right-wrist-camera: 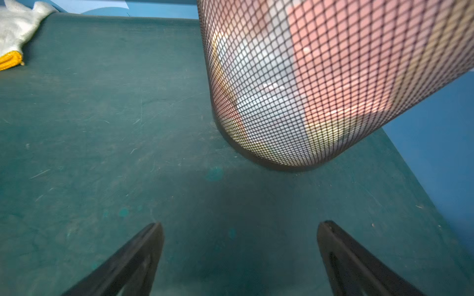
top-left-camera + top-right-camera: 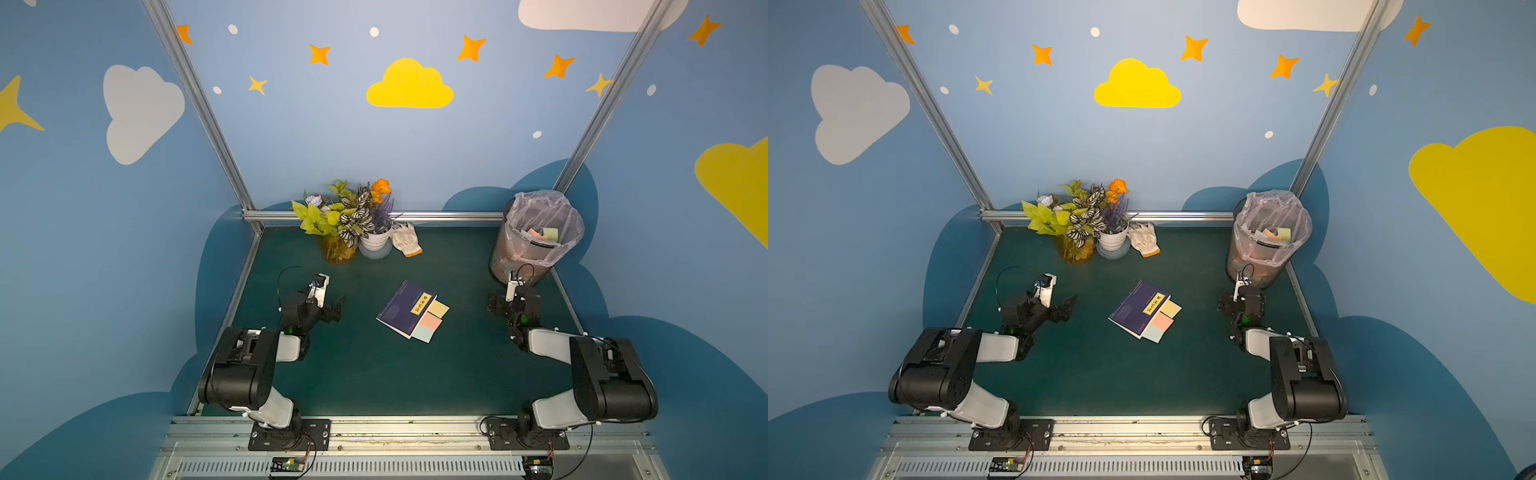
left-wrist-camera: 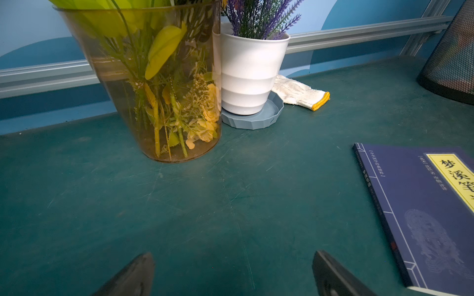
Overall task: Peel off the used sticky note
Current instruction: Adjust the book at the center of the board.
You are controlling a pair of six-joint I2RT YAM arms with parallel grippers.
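Three sticky notes point(image 2: 432, 321), yellow, pink and pale green, poke out from the book point(image 2: 405, 308) mid-surface point(image 2: 374, 374), lying between and well apart from the left hand point(image 3: 232, 274) and the right hand point(image 1: 239, 258) beside the bin point(image 2: 536, 237), both spread wide and empty.

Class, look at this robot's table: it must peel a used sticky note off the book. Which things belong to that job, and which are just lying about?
Belongs to the job:
- sticky notes at the book's edge
- navy book
- lined mesh bin, likely for discards
- left claw and right claw, both open

Just lying about:
- glass vase
- white pot
- work glove
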